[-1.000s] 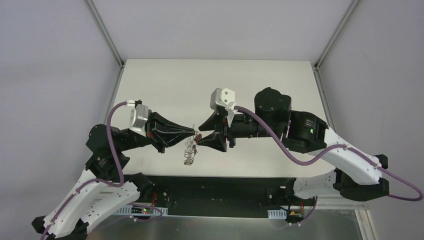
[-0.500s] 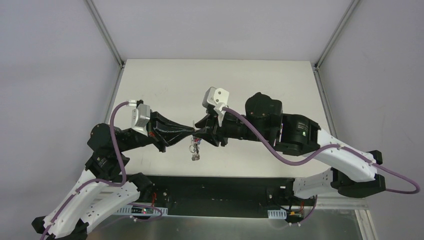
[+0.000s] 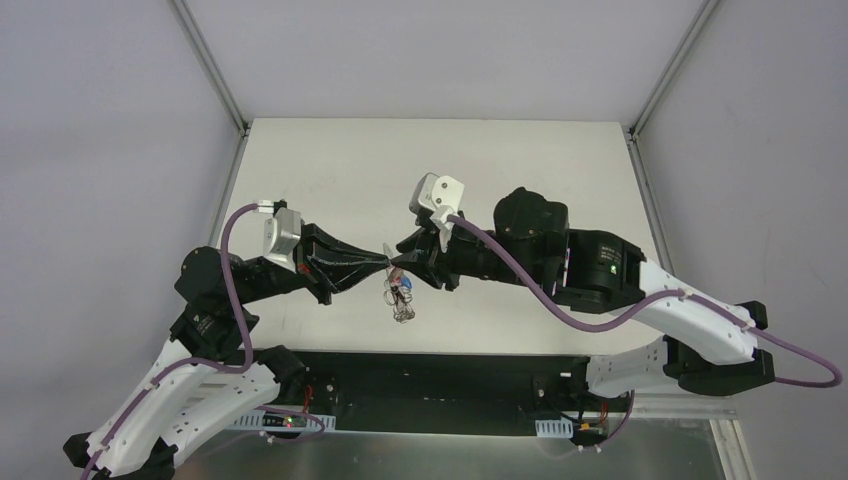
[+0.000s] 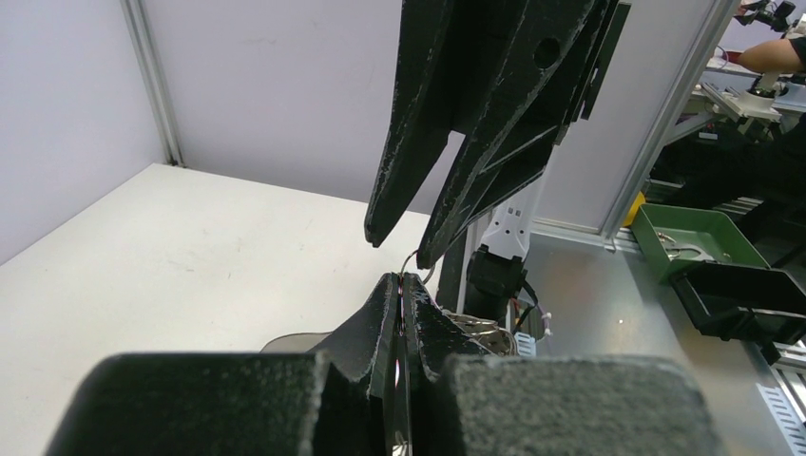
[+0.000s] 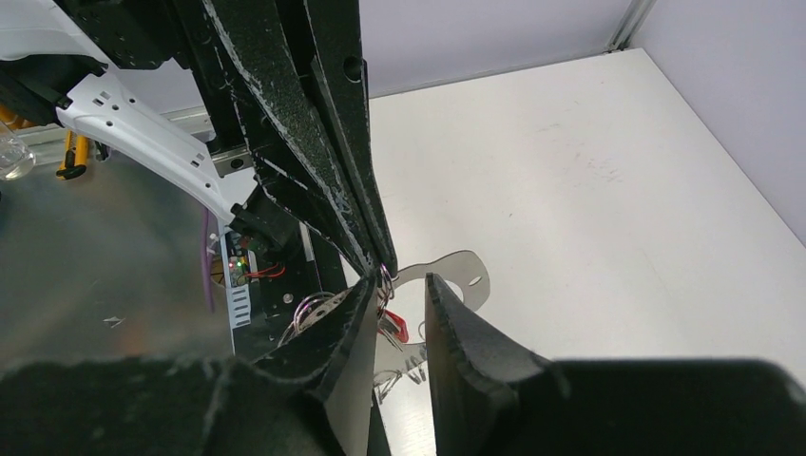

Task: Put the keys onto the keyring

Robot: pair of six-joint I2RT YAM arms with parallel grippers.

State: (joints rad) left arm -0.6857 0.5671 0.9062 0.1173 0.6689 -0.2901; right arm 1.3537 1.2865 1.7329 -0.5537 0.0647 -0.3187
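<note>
My left gripper [image 3: 386, 263] is shut on the thin wire of the keyring [image 3: 402, 308], which hangs below it above the table with its fringe of silvery pieces. A red key [image 3: 395, 283] and a bright blue key [image 3: 406, 288] hang at the top of the bunch. My right gripper [image 3: 402, 268] meets the left one tip to tip, its jaws a little apart. In the right wrist view the right gripper [image 5: 399, 290] is open with the wire loop [image 5: 386, 278] against its left finger and the red key [image 5: 397, 326] below. In the left wrist view the left gripper [image 4: 404, 283] pinches the wire. The dark key is hidden.
The white table [image 3: 330, 180] lies under both arms, walled by grey panels and metal posts. A black base plate [image 3: 440, 375] runs along the near edge. A green bin [image 4: 708, 249] stands off the table to the right in the left wrist view.
My right gripper has shifted a little at the left gripper's tip and narrowed its jaws. The hanging bunch has swung right, and the blue key now shows.
</note>
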